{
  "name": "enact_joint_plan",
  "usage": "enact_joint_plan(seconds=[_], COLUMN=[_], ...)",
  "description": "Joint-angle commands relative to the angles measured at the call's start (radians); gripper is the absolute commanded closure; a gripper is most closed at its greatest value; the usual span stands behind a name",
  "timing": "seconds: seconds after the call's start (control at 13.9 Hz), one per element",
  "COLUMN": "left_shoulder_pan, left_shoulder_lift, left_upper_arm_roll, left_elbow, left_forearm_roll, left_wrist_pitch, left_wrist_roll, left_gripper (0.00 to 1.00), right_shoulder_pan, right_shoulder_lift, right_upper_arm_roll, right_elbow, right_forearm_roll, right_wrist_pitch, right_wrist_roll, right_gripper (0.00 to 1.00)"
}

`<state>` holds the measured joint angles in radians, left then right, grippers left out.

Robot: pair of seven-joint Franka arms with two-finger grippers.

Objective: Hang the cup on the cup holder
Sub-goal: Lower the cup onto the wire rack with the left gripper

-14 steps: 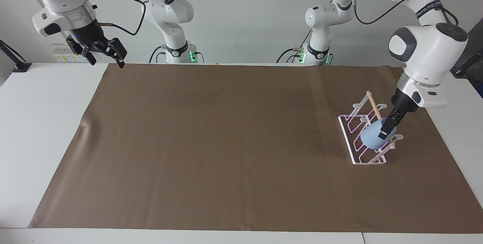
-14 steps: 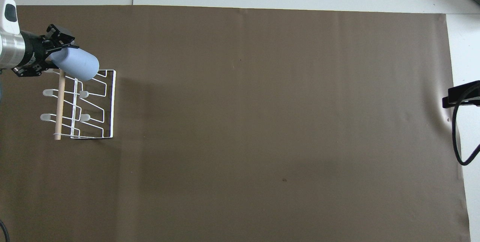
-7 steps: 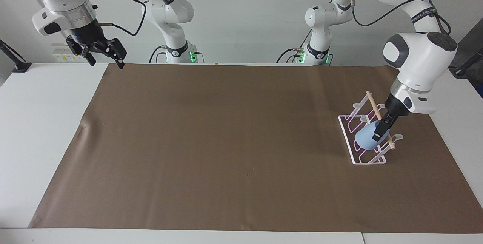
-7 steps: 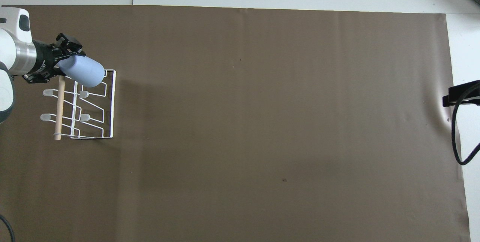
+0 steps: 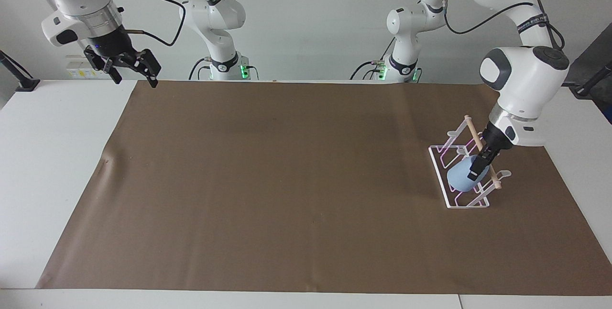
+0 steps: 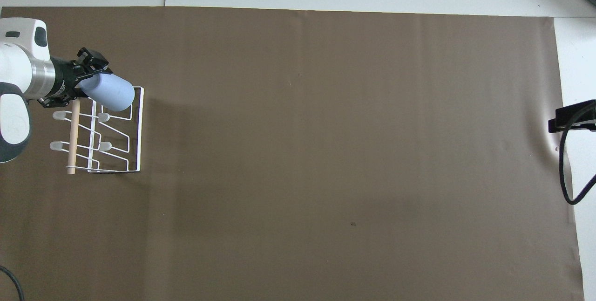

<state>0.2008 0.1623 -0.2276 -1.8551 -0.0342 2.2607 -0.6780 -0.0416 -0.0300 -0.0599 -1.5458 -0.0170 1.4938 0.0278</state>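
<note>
The cup holder [image 5: 463,171] stands on the brown mat [image 5: 306,180] toward the left arm's end of the table. The left gripper [image 5: 475,171] is clamped on the base end of the cup [image 5: 460,178], which lies tilted over the cup holder's wire loops, rim pointing away from the gripper. Whether the cup rests on a loop cannot be told. The right gripper [image 5: 133,73] waits spread wide and empty, well apart from the cup holder, above the mat's corner at the right arm's end.

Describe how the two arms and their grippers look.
Both arms are glossy white with rounded joint housings, dark grey joint caps and black bands carrying white lettering. Black cables loop along them; green lights glow at both bases. The left gripper and right gripper are black, each mounted on a silver metal wrist ring.
</note>
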Motion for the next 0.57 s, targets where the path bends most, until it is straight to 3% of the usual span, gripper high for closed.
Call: enact_joint_plan(seconds=[0.0, 0.14, 0.22, 0.36, 0.5], left_shoulder_pan=[0.015, 0.014, 0.014, 0.014, 0.014], left_shoulder_lift=[-0.029, -0.027, -0.029, -0.041, -0.047], left_upper_arm_roll=[-0.004, -0.006, -0.004, -0.004, -0.006], left_elbow=[-0.029, -0.01, -0.007, 0.0, 0.026], left_forearm_roll=[0.011, 0.013, 0.013, 0.013, 0.014], left_wrist_pitch=[0.011, -0.003, -0.004, -0.021, -0.059], left_wrist_roll=[0.002, -0.003, -0.002, 0.006, 0.009], left_gripper=[0.49, 0.13, 0.06, 0.0, 0.0], right_shoulder_pan=[0.003, 0.003, 0.003, 0.002, 0.002], right_shoulder_lift=[-0.027, -0.03, -0.03, -0.03, -0.03], right_upper_arm_roll=[-0.003, -0.003, -0.003, -0.003, -0.003], right_elbow=[-0.039, -0.048, -0.048, -0.048, -0.048], right_forearm_roll=[0.006, 0.006, 0.006, 0.006, 0.006], right_wrist_pitch=[0.058, 0.06, 0.06, 0.06, 0.062], right_wrist_roll=[0.004, 0.004, 0.003, 0.001, 0.001], right_gripper=[0.0, 0.0, 0.0, 0.0, 0.0])
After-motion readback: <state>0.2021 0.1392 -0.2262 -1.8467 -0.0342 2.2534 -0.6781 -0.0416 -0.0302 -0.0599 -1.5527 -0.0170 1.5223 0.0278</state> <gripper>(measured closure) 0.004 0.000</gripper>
